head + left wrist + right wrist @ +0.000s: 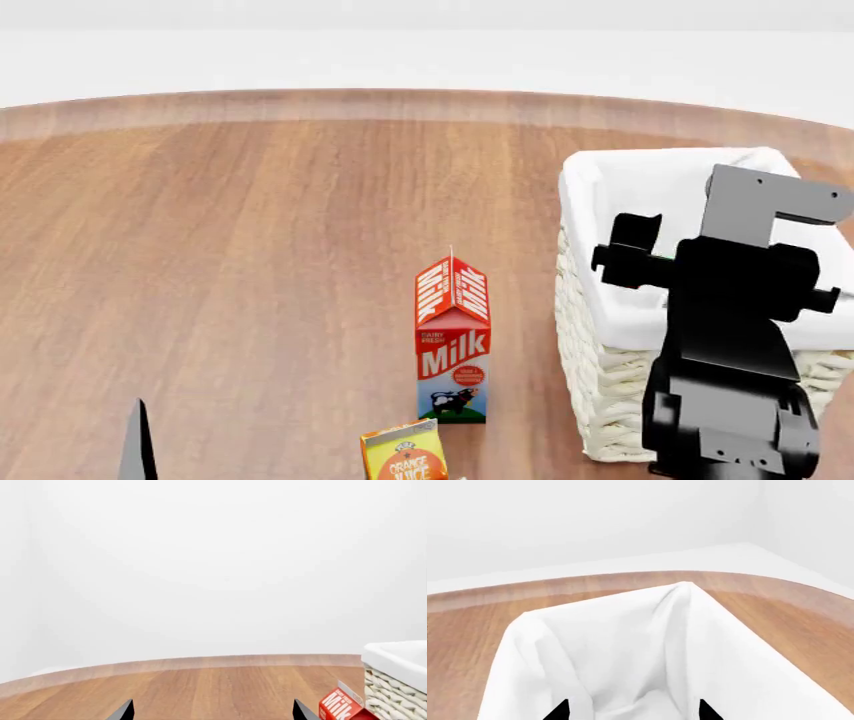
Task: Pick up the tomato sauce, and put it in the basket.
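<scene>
Wicker basket (601, 400) under R tool (630, 711), jaws apart, nothing held | L tool (212, 711) open | tomato sauce unseen

A red and white milk carton (453, 340) stands upright on the wooden desk (240, 260). Just in front of it (cut off by the head view's lower edge) is an orange juice carton (404, 455), near the milk but apart from it.

Bright even render light, soft faint shadows, white washed-out background, sharp focus, no blur or glare
</scene>
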`<state>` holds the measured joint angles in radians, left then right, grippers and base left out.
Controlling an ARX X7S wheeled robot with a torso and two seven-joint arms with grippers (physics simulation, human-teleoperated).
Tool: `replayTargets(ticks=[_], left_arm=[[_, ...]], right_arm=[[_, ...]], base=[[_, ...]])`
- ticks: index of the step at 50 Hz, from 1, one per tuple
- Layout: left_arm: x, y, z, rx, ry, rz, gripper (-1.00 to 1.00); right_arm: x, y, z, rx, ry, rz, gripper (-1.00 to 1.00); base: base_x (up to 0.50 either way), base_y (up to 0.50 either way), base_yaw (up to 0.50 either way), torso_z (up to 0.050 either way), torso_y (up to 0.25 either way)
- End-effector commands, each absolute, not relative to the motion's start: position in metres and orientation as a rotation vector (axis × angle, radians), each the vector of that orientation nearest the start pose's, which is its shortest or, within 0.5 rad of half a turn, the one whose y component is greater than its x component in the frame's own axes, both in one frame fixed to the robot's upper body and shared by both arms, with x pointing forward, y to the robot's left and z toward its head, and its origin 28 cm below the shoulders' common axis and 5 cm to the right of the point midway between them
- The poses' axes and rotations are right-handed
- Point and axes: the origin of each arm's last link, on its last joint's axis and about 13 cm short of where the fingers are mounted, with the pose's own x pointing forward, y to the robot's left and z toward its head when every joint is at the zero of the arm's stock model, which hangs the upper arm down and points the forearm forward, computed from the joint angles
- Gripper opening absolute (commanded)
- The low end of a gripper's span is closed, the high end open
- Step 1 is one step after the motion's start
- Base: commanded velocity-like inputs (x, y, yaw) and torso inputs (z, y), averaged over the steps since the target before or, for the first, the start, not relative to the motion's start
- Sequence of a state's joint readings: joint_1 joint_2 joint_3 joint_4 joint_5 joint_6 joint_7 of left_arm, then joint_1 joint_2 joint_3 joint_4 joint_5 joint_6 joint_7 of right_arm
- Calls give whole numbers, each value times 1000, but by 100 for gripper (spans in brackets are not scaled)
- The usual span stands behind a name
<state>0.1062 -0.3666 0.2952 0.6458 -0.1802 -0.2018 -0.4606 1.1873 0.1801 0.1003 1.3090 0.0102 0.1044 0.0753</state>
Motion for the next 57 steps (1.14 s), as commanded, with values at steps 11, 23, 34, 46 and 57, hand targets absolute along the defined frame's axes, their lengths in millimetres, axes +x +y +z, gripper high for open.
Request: replayTargets(ticks=[11, 23, 34, 46, 57], left_arm=[[166, 199, 101, 43, -243, 13, 100], [166, 198, 101, 45, -245, 12, 100], [165, 198, 101, 45, -246, 9, 100], [166, 198, 101, 43, -248, 9, 100], [166, 199, 103, 42, -253, 15, 100]], right_arm=[[429, -167, 193, 134, -131, -151, 100], [374, -149, 238, 90, -350, -18, 100], [340, -149, 241, 99, -445, 48, 100], [269, -141, 238, 106, -555, 96, 100], [230, -131, 215, 90, -570, 118, 100]], base=[[0, 0, 0, 0, 0], [0, 0, 0, 0, 0], [0, 0, 0, 0, 0], [0, 0, 0, 0, 0], [0, 0, 0, 0, 0]])
